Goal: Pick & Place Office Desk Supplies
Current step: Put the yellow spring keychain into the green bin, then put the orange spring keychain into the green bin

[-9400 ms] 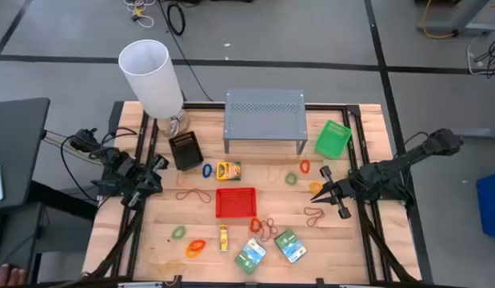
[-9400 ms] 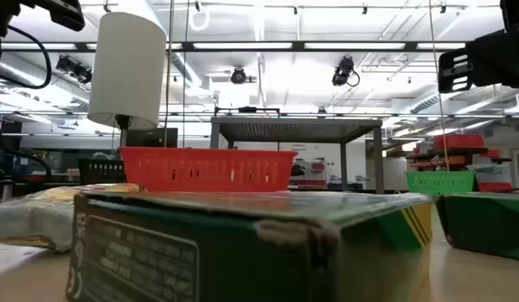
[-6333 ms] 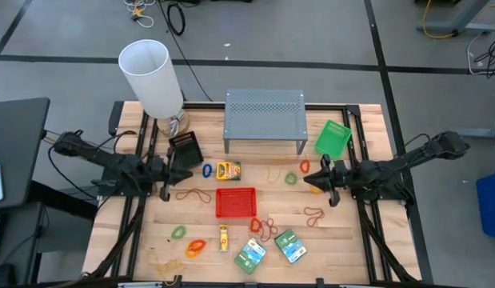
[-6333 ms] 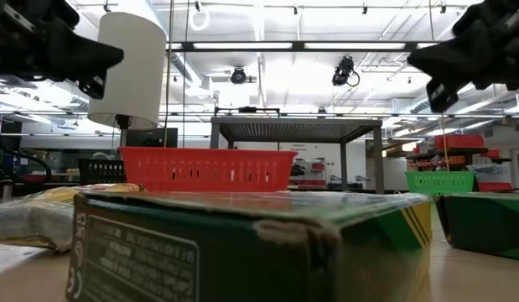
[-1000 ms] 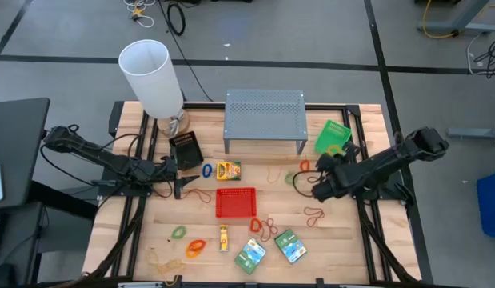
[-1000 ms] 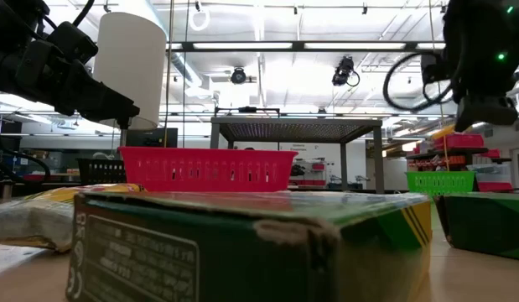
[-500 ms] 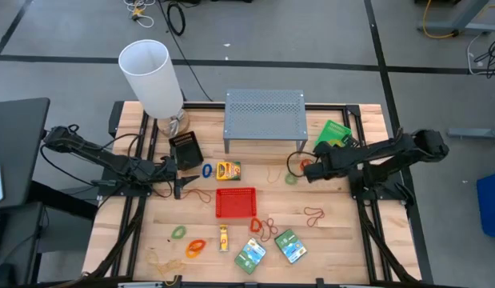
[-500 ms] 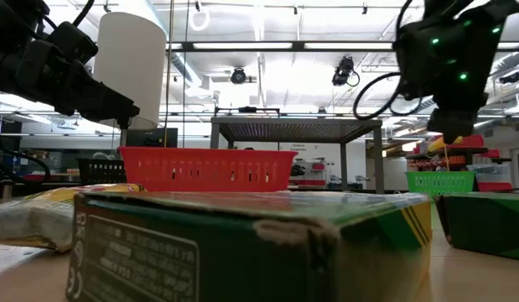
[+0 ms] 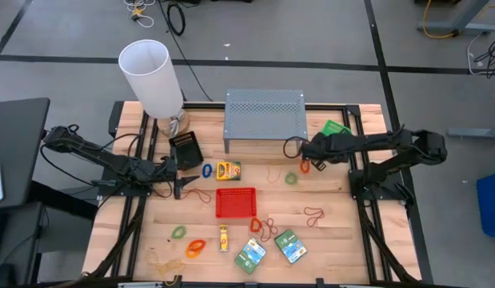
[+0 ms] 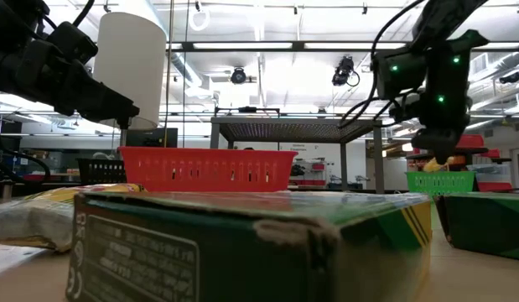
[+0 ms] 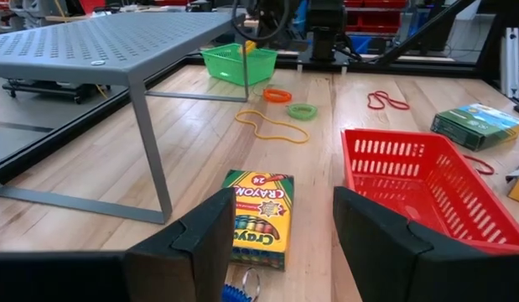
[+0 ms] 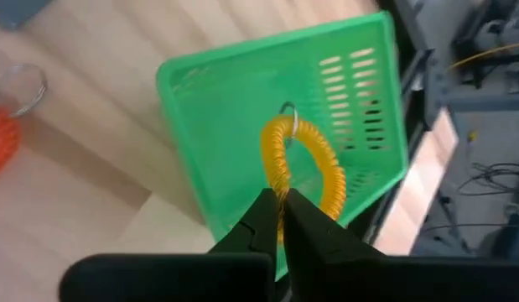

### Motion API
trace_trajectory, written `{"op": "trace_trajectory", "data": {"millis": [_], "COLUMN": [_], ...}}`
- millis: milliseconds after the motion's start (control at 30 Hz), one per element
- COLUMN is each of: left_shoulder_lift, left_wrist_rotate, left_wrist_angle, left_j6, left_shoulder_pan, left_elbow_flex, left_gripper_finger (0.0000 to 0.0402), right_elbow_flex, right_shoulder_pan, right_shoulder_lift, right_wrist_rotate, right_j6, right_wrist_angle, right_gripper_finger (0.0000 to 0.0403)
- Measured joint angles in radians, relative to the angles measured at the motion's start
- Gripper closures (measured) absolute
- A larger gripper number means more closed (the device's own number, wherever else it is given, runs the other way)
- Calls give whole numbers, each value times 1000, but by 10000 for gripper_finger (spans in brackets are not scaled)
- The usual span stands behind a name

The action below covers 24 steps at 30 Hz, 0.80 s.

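My right gripper [image 12: 281, 198] is shut on a yellow coil band [image 12: 313, 164] and hovers over the green mesh tray [image 12: 242, 101], which sits at the table's far right [image 9: 337, 128]. In the low view the gripper [image 10: 442, 156] points down just above the tray [image 10: 439, 181]. My left gripper [image 11: 282, 210] is open and low over the table at the left [image 9: 181, 178]. The crayon box [image 11: 259, 214] lies flat beyond it, a blue band [image 9: 206, 170] between them. The red mesh tray [image 9: 235, 202] sits mid-table. My right gripper pinches one side of the coil band's loop [image 12: 274, 178] between its two fingertips. The fingers slant down from above. The loop stands out beyond the fingertips with a small metal ring [image 12: 288, 109] at its far end, and it is lifted clear above the green tray.
The grey perforated stand [image 9: 263, 114] and white lampshade [image 9: 151, 70] stand at the back, a black box [image 9: 185, 150] beside them. An orange band [image 9: 305, 166] and a green band [image 9: 291, 178] lie near the green tray. Two green packets [image 9: 289, 246] lie at the front.
My right gripper, now shut on the yellow coil band, has swung toward the table's far edge from over the bands right of the centre to above the green tray, sinking a little and rolling as it went.
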Motion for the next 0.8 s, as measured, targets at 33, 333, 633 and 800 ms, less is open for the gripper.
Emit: {"op": "trace_trajectory", "data": {"millis": [33,333,633,800], "left_shoulder_lift": [0,0,0,0], "left_wrist_rotate": [7,22,22,22], "left_wrist_angle": [0,-6,-6,-6], "left_j6": [0,0,1,2], "left_shoulder_pan": [0,0,0,0], "left_elbow_flex": [0,0,0,0], "left_gripper_finger": [196,196,196,196], "right_elbow_flex": [0,0,25,81], "right_shoulder_pan": [-4,-1,60,163], "right_shoulder_lift": [0,0,0,0], "right_wrist_rotate": [-27,-59,-77,-91], "right_j6": [-18,-38,-51,-125], "right_wrist_angle": [10,39,42,47], "right_gripper_finger": [376,220,171,186]}}
